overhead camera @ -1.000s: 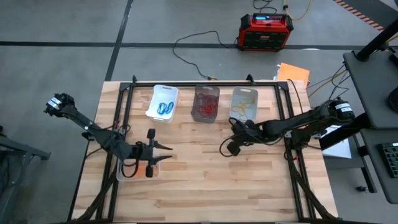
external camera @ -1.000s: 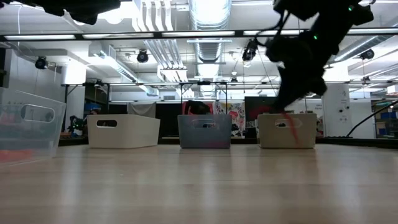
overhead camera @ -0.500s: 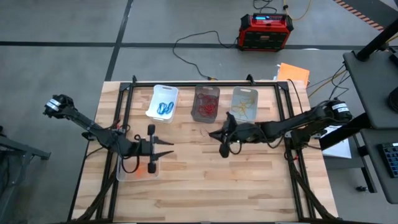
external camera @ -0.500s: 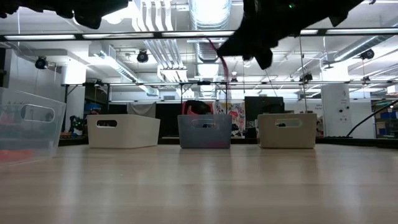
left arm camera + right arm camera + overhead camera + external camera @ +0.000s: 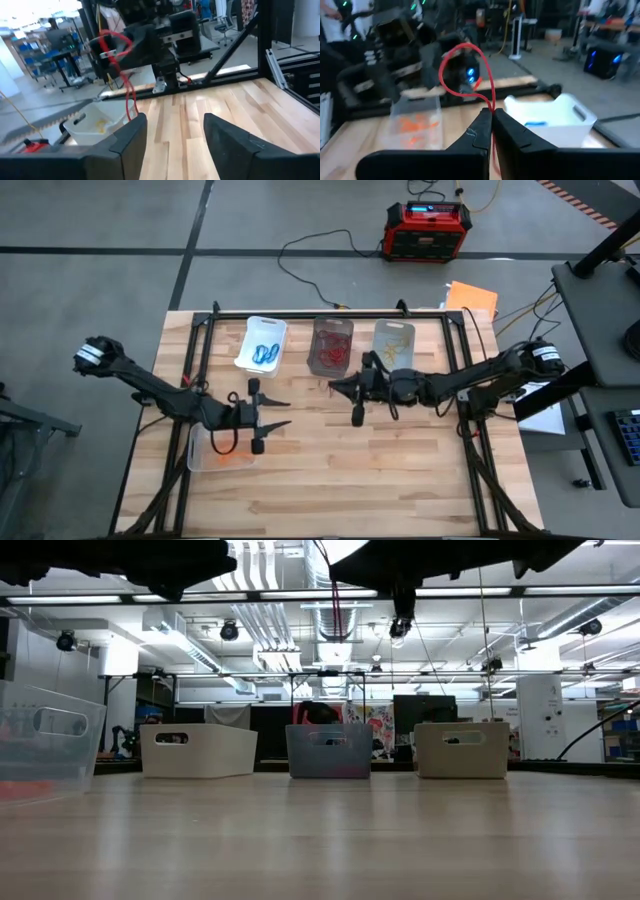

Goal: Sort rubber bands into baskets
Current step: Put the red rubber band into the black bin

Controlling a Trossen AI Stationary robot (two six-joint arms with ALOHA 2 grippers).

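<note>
The right claw [image 5: 491,116] is pinching a red rubber band [image 5: 465,70] near the surface's far edge. It looks light and floppy, so grab the strand itself. The left claw [image 5: 172,134] is spread.

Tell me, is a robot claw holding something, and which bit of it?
Yes. The right gripper pinches a red rubber band at one spot on its loop; the rest sticks out free. The left gripper is open and holds nothing.

We see the right gripper [image 5: 333,386] has swung from beside the yellowish-band basket [image 5: 394,346] to just before the smoky basket [image 5: 331,346]. The left gripper [image 5: 282,412] has moved slightly inward and forward.
</note>
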